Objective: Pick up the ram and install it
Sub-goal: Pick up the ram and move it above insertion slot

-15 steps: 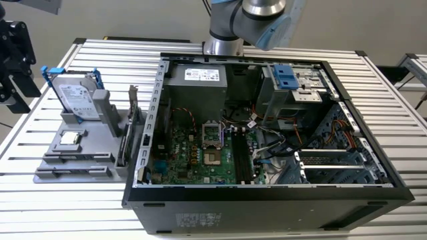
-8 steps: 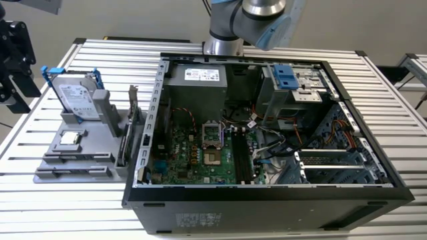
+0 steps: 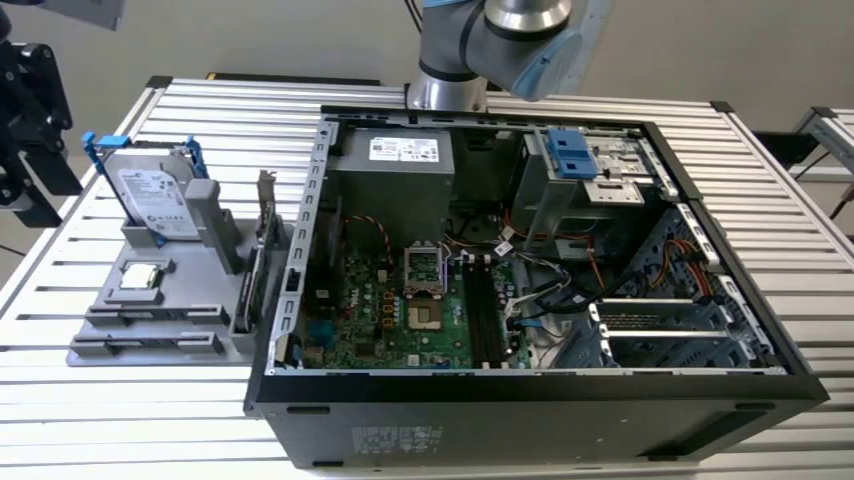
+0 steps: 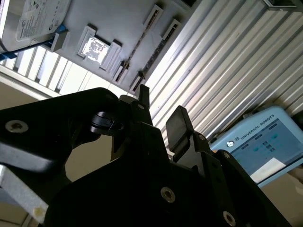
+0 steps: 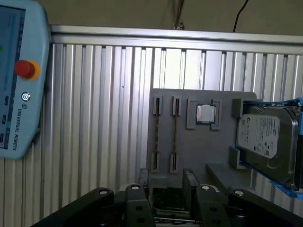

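Noted ribbed bare metal with a satin sheen on the table [image 3: 160, 420], matt grey plastic on the parts holder [image 3: 147, 320], bright smooth metal on the hard drive [image 3: 150, 198], matt black finish on the computer case [image 3: 534, 415] and gripper [image 5: 165, 175], and smooth pale-blue plastic on the pendant [image 5: 19, 118].

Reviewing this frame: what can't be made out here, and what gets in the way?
The ram, first wrist view: edge-on, a thin line, so its faces are hidden. Whether the neighbouring holder also has a stick is too small to tell.
Motherboard slots, exterior view: too small to tell how the latches stand.
End effector, both wrist views: body cut off by the frame edge.
Hard drive, first wrist view: cut off by the frame edge.
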You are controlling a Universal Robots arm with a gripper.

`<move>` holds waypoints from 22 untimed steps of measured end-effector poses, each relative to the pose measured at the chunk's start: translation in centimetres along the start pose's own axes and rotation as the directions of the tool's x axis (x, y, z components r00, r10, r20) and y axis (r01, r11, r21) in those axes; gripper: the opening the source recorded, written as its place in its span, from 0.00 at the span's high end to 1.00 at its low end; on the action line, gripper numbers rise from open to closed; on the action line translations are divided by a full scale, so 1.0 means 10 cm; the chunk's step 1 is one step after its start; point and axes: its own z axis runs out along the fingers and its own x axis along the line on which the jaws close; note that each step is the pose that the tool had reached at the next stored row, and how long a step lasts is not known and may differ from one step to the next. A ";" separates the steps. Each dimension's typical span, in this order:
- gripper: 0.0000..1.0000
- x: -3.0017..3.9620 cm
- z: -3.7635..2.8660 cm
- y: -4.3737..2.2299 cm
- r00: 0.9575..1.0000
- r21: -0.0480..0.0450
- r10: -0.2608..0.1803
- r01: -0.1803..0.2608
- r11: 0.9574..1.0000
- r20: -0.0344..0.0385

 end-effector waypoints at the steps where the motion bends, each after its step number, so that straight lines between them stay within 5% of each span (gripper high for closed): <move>1: 0.00 0.000 0.004 0.000 1.000 0.000 0.000 0.000 1.000 0.000; 22: 0.00 -0.003 0.100 -0.001 1.000 0.000 0.000 0.000 1.000 0.000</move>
